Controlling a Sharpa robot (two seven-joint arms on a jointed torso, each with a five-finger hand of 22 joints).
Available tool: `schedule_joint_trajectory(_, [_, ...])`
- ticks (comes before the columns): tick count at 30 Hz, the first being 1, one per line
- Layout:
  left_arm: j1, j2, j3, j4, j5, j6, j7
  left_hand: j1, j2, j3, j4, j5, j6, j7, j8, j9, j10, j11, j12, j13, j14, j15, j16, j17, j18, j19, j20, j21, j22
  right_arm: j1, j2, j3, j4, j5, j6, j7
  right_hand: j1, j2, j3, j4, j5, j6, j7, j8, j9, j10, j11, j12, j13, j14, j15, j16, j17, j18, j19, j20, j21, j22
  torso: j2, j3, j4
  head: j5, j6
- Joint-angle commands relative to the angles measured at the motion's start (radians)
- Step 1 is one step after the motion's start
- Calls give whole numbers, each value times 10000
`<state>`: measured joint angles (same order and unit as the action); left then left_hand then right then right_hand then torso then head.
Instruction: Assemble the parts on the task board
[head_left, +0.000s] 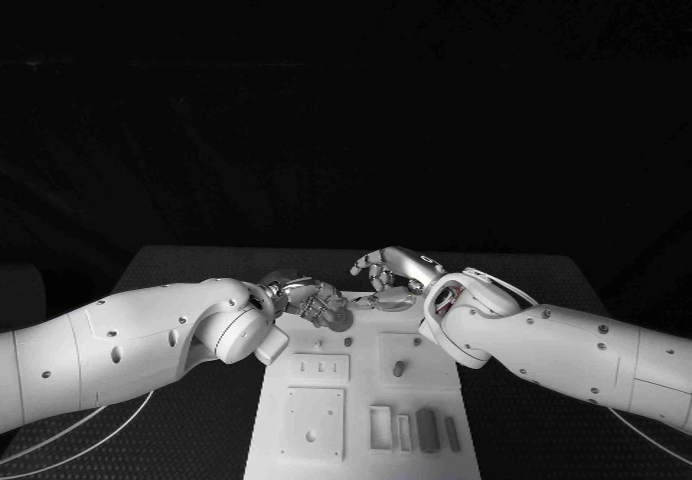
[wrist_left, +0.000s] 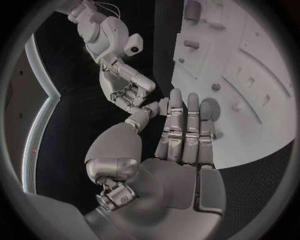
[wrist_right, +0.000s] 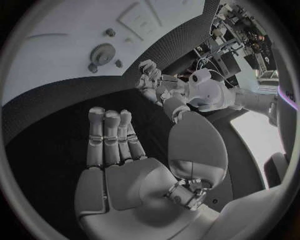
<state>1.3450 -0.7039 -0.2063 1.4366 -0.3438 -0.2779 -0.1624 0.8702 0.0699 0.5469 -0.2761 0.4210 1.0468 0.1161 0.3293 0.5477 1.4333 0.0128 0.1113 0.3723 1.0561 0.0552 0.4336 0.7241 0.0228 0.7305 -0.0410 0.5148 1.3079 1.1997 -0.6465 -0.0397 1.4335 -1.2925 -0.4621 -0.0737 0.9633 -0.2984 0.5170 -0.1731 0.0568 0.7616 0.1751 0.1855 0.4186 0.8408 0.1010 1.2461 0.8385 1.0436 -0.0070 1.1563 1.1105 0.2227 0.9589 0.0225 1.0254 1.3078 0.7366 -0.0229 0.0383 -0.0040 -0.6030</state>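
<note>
The white task board (head_left: 361, 400) lies in the middle of the black table. A round grey part (head_left: 342, 320) sits near its far edge, and it appears again in the left wrist view (wrist_left: 209, 107) and the right wrist view (wrist_right: 103, 52). My left hand (head_left: 303, 300) hovers at that far edge with straight fingers (wrist_left: 184, 125) reaching just short of the round part, holding nothing. My right hand (head_left: 392, 275) hangs over the black table beyond the board's far edge. Its fingers (wrist_right: 109, 137) are stretched out and the palm is empty.
Several grey parts (head_left: 427, 425) lie in a row at the board's near right. A small peg (head_left: 398, 368) stands mid-board, and recessed plates (head_left: 315, 420) take up its left side. Black table (head_left: 188, 265) surrounds the board, and both forearms cross its sides.
</note>
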Motion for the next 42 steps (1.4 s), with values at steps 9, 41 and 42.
schedule_joint_trajectory(9, [13, -153, 10, -348, -2729, 1363, -1684, 201, 35, -40, 191, -392, 403, -366, 17, 95, 53, -36, 65, 137, 452, -182, 404, 150, -131, -58, -136, 189, 221, 388, -583, 213, -860, 3652, -515, 1592, -323, 70, 87, 692, 830, -13, 311, 347, 246, -532, -41, -316, -673, -619, -19, -457, -575, 388, -304, 151, -702, -298, -6, -6, -29, 51, -74])
schedule_joint_trajectory(41, [23, 372, -257, 64, -5529, 2678, -4376, 432, 120, -23, -19, -208, 453, -855, -382, 1239, 231, -969, 6112, 5266, 2999, -2476, 7999, 2194, 885, 3503, -2393, 6568, 209, 1012, 28, 911, -3039, 5045, 939, 1979, 562, 657, 297, 1055, 1221, -143, 375, 685, 521, -775, 31, -1121, -2566, -1238, 118, -1303, -2207, 350, -797, 652, -2113, -817, -2, -3, 19, -104, -698])
schedule_joint_trajectory(42, [23, 385, -272, 57, -5529, 2668, -4369, 437, 119, -17, -21, -206, 453, -854, -387, 1244, 226, -968, 6128, 5270, 2993, -2475, 8015, 2186, 894, 3510, -2393, 6583, 207, 1014, 81, 910, -3125, 5081, 1081, 2043, 961, 873, 710, 891, 984, -163, 451, 688, 518, -948, 15, -1544, -2914, -1463, 271, -1729, -2514, 314, -1051, 749, -2537, -1041, 0, -6, 22, -104, -701])
